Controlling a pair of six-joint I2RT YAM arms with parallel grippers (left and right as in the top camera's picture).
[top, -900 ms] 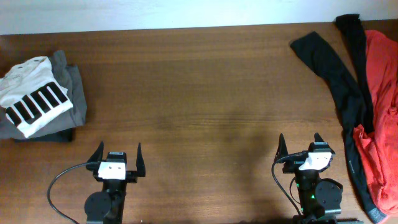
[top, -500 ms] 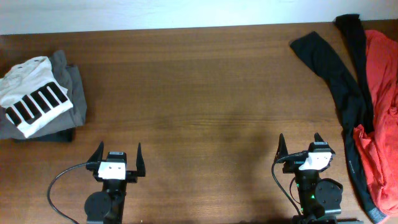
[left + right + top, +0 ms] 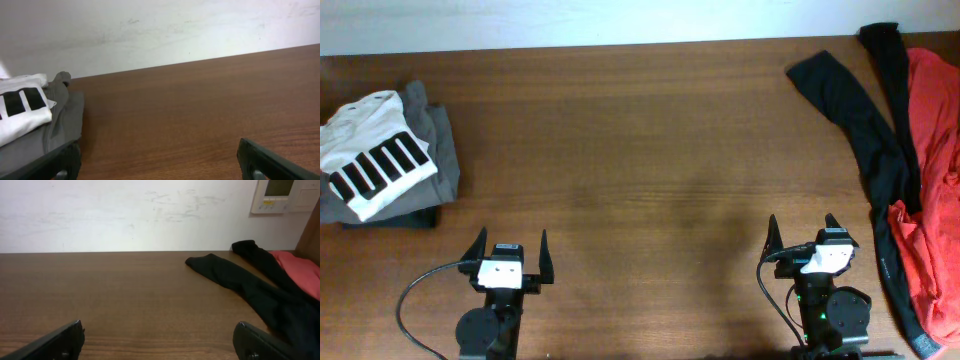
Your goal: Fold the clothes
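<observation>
Black garment (image 3: 855, 110): far right of the table (image 3: 640, 150), sprawled unfolded against the red garment (image 3: 932, 150); soft, limp, light.
Hold: probably its free end nearest centre; the hems are unclear.
Folded pile (image 3: 385, 160): far left.
Left gripper (image 3: 512, 240): fingers apart, empty.
Right gripper (image 3: 802, 225): fingers apart, empty.

no text can be read anywhere (the wall panel (image 3: 282, 195) shows only a blurred display).

Folded white shirt (image 3: 365, 140) atop grey garment (image 3: 442, 150), left; black garment (image 3: 855, 110) and red garment (image 3: 940, 150) loose, right.
</observation>
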